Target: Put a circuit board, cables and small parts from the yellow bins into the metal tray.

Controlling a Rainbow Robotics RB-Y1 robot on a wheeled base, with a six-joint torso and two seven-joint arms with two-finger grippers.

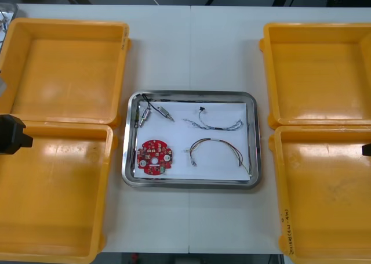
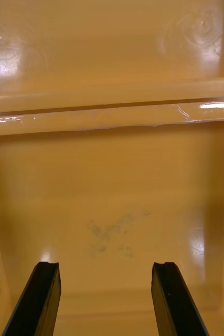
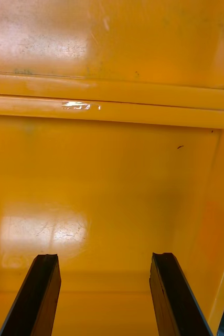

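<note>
- Apparently parked, job judged done: left gripper [image 3: 104,257] and right gripper [image 2: 105,265] hung over the near yellow bins [image 1: 52,188], fingers wide apart, holding nothing.
- Metal tray [image 1: 188,183], mid-surface, held circuit board [image 1: 154,157], small metal parts [image 1: 163,114] and two cables [image 1: 217,125].
- Cables lay lengthwise along the tray; parts slanted by its far-left corner.

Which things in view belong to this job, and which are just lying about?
Job: yellow bins, metal tray, circuit board, cables, small metal parts; left gripper and right gripper, open over the near bins.
Lying about: metal object at the far left corner of the table.
</note>
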